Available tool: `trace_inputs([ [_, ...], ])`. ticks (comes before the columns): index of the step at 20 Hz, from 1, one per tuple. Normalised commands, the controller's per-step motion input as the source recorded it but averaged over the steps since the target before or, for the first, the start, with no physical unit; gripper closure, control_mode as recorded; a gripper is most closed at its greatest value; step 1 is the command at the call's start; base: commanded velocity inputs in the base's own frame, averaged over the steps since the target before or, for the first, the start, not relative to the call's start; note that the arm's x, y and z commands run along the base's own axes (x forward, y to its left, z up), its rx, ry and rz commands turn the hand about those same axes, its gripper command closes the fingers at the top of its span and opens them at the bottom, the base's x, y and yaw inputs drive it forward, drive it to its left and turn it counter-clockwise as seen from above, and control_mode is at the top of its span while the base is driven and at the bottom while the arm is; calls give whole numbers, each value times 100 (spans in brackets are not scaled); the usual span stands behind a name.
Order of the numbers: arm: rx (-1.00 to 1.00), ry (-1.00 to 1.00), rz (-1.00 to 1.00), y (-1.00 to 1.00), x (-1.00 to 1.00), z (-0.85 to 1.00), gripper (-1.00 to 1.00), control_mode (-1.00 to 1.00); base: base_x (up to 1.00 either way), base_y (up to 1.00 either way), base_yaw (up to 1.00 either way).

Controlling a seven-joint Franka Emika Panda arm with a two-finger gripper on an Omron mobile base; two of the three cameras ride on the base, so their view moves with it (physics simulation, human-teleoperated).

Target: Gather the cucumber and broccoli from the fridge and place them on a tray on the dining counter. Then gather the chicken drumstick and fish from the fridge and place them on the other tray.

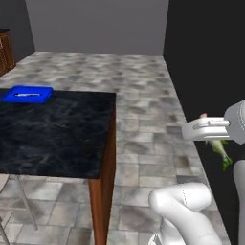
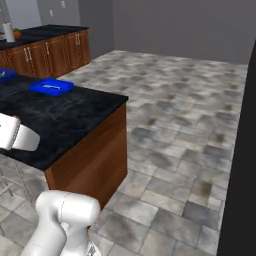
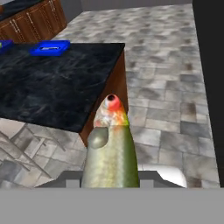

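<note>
Fish (image 3: pixel 111 153) sits clamped in your gripper (image 3: pixel 111 177), short of the dining counter (image 3: pixel 57 87); blue tray (image 3: pixel 50 47) awaits it.

This is a home kitchen, rendered rather than real. Ahead of the jaws and to their left stands a black marbled stone table (image 3: pixel 57 87) with a brown wooden leg (image 1: pixel 102 191), and a blue tray (image 2: pixel 51 86) lies on its far part. Beyond it, further from the jaws, runs a row of brown wooden cabinets (image 2: pixel 50 52) with bar handles under a dark top. Below the jaws spreads a grey stone-tiled floor (image 2: pixel 180 115), closed by plain grey walls (image 1: pixel 95 24).
</note>
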Motion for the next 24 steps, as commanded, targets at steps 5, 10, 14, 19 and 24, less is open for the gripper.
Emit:
trace_inputs([
  [5,0,0,0,0,0,0,100,100,69,-67,24],
  [10,0,0,0,0,0,0,100,100,72,-65,23],
  [14,0,0,0,0,0,0,100,100,72,-66,23],
  [19,0,0,0,0,0,0,100,100,73,-67,23],
  [24,0,0,0,0,0,0,100,100,74,-64,23],
])
